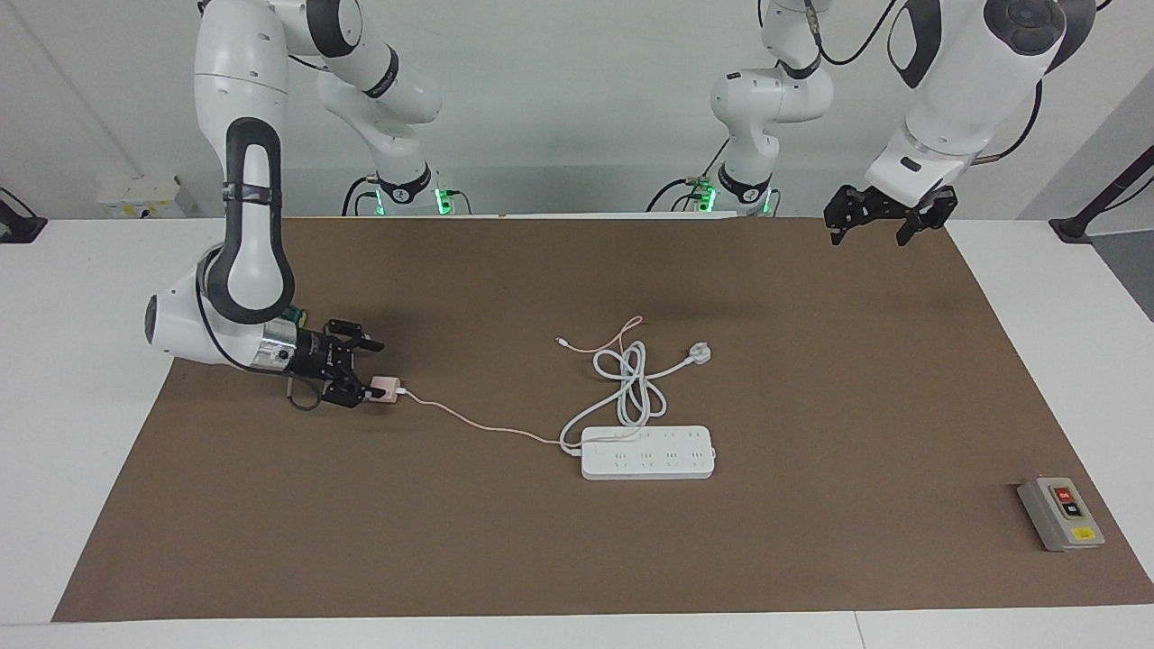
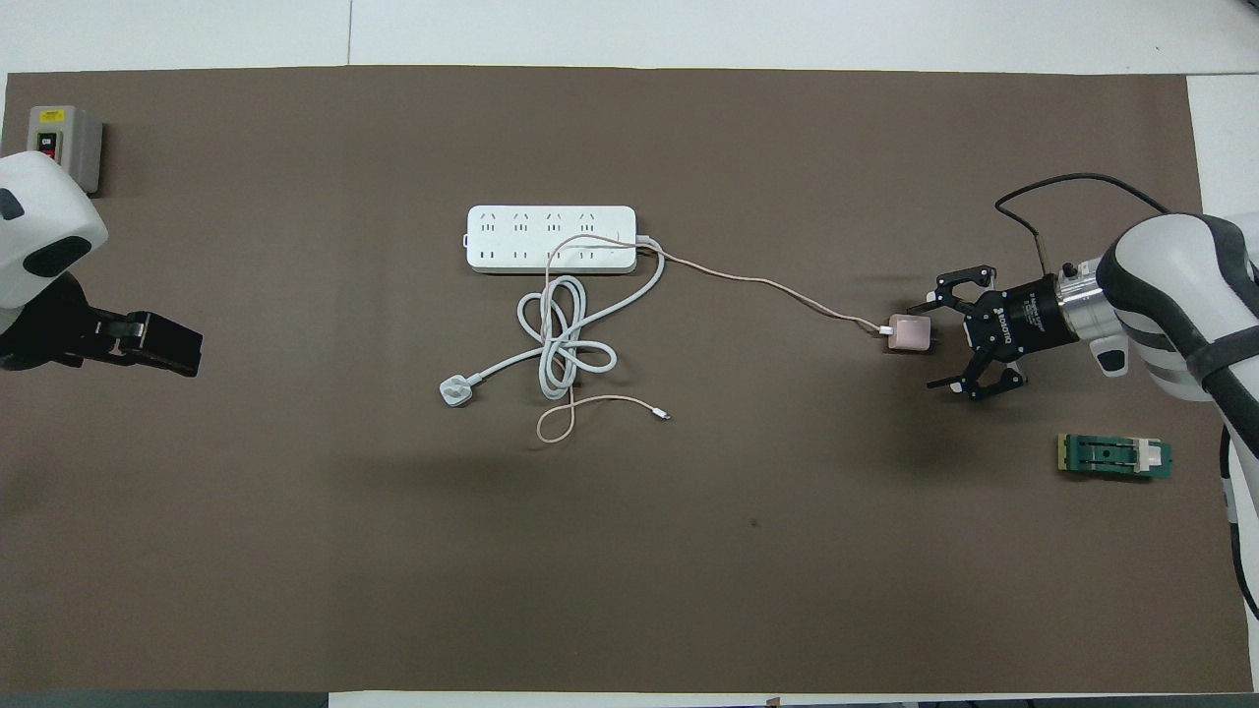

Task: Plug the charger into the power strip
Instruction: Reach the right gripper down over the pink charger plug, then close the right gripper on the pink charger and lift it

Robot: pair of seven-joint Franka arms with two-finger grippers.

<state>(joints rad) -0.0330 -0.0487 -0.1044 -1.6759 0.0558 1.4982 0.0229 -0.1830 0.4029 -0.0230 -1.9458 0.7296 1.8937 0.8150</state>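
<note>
The pale pink charger (image 1: 386,389) (image 2: 909,332) lies on the brown mat toward the right arm's end. Its thin pink cable (image 1: 478,425) (image 2: 767,287) trails to the white power strip (image 1: 647,452) (image 2: 551,239) at mid-table. My right gripper (image 1: 361,371) (image 2: 939,339) is low at the mat and open. Its fingertips reach the charger's prong end, one on each side, without closing on it. My left gripper (image 1: 883,221) (image 2: 148,339) waits open in the air over the left arm's end of the mat.
The strip's thick white cord (image 1: 631,383) (image 2: 561,339) lies coiled nearer the robots than the strip, ending in a round white plug (image 1: 700,353) (image 2: 454,391). A grey box with a red switch (image 1: 1060,512) (image 2: 61,146) sits at the left arm's end. A green part (image 2: 1114,456) lies near the right arm.
</note>
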